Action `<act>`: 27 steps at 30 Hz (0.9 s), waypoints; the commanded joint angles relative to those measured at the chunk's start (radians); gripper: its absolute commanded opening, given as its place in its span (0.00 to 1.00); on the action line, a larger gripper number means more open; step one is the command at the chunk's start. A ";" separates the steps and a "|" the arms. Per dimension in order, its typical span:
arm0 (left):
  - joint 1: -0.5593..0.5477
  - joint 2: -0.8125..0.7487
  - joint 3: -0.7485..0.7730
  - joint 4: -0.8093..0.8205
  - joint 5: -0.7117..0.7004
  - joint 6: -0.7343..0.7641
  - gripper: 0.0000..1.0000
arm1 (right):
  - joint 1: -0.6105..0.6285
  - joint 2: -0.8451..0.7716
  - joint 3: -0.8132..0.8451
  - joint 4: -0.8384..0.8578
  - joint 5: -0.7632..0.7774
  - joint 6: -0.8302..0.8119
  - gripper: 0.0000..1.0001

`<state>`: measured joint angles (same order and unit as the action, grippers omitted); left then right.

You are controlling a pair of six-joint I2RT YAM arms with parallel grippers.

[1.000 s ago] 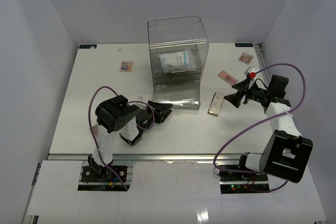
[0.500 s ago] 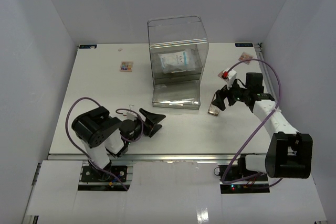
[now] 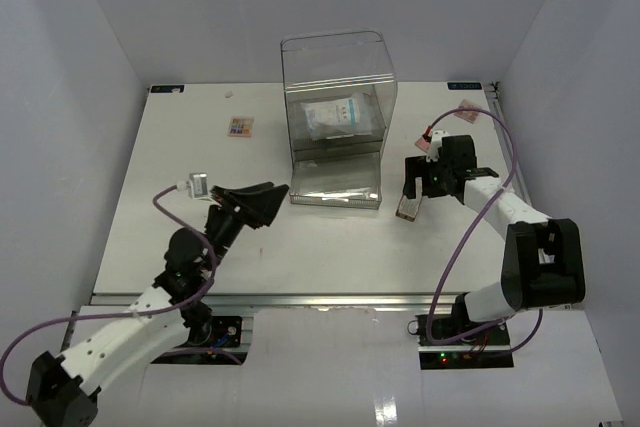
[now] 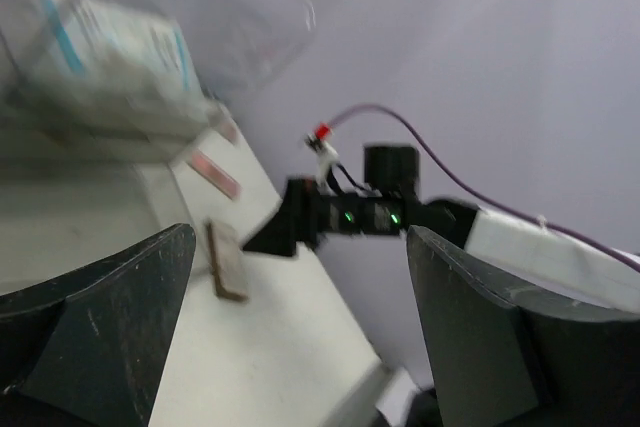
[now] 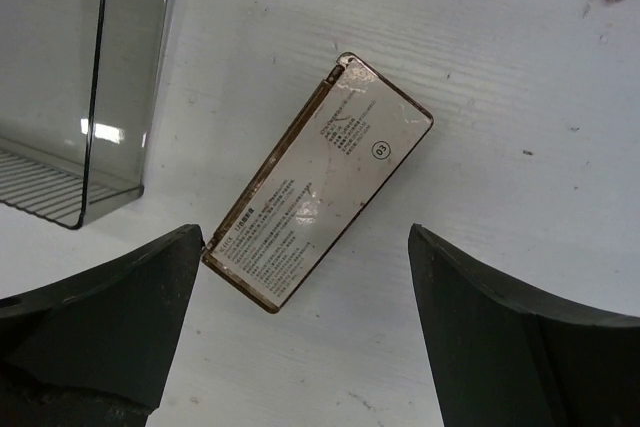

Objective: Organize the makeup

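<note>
The right hand [image 3: 412, 189], released, is hovering just above the gold compact [image 5: 320, 182], which is lying diagonally across its opening.

Top view was bright, even and sharp, with soft shadows on the worktop [image 3: 180, 147] and glare at bottom centre. Left wrist view was dim, purplish and badly motion-blurred. Right wrist view was sharp in the centre, with dark jaws soft in the lower corners and reflections on the clear box [image 5: 60, 67].
</note>
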<state>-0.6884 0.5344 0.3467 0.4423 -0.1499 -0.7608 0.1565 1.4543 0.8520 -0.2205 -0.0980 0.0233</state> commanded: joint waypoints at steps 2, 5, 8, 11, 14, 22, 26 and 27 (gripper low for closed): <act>0.006 0.143 0.179 -0.450 -0.117 0.390 0.98 | 0.014 0.088 0.008 0.052 0.075 0.132 0.90; 0.006 0.323 0.349 -0.571 -0.044 0.516 0.98 | 0.015 0.145 0.037 0.051 0.075 0.146 0.90; 0.007 0.445 0.409 -0.648 -0.029 0.596 0.98 | 0.017 0.201 0.058 0.050 0.085 0.153 0.90; 0.007 0.456 0.396 -0.648 -0.055 0.648 0.98 | 0.022 0.242 0.080 0.060 0.087 0.153 0.90; 0.009 0.418 0.350 -0.608 -0.056 0.663 0.98 | 0.034 0.267 0.081 0.078 0.125 0.147 0.90; 0.007 0.317 0.324 -0.577 -0.060 0.666 0.98 | 0.035 0.264 0.088 0.085 0.119 0.159 0.90; 0.010 0.282 0.311 -0.565 -0.066 0.663 0.98 | 0.040 0.310 0.093 0.081 0.167 0.155 0.92; 0.010 0.277 0.310 -0.564 -0.069 0.664 0.98 | 0.042 0.322 0.095 0.077 0.196 0.151 0.93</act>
<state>-0.6827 0.8430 0.6746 -0.1427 -0.2030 -0.1099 0.1923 1.6958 0.9405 -0.1526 0.0439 0.1590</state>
